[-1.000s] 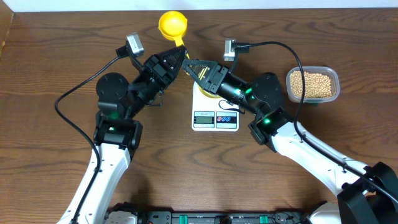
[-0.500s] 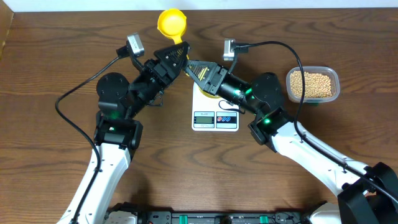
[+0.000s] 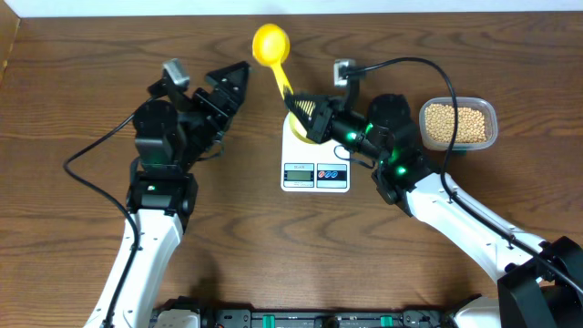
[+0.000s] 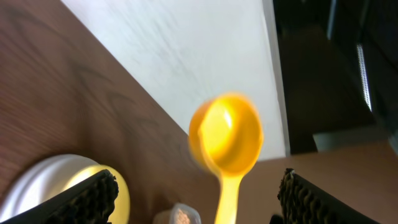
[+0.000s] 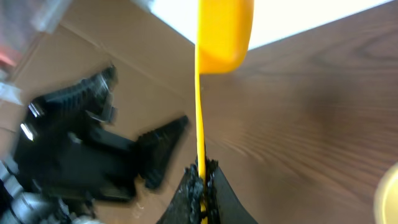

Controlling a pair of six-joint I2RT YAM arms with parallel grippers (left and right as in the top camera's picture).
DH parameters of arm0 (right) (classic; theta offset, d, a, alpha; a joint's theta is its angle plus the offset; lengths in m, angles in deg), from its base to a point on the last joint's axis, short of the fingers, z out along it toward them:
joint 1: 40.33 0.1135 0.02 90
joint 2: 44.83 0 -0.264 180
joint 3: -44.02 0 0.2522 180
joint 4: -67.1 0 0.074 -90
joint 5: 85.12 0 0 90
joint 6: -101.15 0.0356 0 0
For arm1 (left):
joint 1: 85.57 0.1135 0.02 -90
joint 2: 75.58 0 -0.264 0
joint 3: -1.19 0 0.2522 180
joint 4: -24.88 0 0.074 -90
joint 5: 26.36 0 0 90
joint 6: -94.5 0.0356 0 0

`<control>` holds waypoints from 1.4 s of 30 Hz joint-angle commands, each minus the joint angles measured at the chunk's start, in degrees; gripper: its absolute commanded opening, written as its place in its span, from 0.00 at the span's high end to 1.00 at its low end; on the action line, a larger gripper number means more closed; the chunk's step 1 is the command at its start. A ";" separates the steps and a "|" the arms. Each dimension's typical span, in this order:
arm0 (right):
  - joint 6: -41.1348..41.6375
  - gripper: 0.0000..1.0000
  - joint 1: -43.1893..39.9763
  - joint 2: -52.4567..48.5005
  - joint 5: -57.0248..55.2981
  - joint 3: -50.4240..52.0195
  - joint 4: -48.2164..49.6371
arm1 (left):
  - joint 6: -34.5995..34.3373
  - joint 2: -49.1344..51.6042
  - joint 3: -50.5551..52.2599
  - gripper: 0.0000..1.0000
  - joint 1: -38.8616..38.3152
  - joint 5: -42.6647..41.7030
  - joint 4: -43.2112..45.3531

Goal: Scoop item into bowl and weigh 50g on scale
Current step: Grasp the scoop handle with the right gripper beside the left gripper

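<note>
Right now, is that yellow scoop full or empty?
Empty: the left wrist view looks into the yellow scoop, and its cup is bare yellow inside.

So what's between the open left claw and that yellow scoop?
Only bare wooden table. The overhead view shows the left gripper standing clear of the yellow scoop, whose handle the right gripper pinches.

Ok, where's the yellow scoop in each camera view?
Overhead: yellow scoop top centre, handle pinched in the right gripper.
Left wrist: scoop mid-frame, cup facing the camera.
Right wrist: scoop top centre, handle running down to the gripper.
Shared landmark: the table's far edge, behind the scoop's cup.
</note>
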 commanded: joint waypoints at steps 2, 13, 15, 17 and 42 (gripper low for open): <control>-13.97 0.98 0.52 1.57 2.47 -0.61 -3.54 | 2.84 -0.50 -0.22 0.16 1.22 1.62 -0.83; -24.70 0.98 7.19 1.92 4.81 -0.61 -4.28 | 4.83 -0.48 -0.22 0.25 1.20 3.30 -5.75; -24.96 0.98 7.32 1.95 4.76 -0.61 -4.37 | 4.85 -0.48 -0.22 0.34 1.20 3.32 -5.75; -26.47 0.98 7.32 1.95 4.52 -0.61 -4.59 | 4.85 -0.48 -0.22 0.37 1.20 3.32 -5.77; -32.35 0.99 8.33 2.64 -2.47 -0.61 -9.31 | 5.51 -0.48 -0.22 0.58 1.20 8.02 -9.77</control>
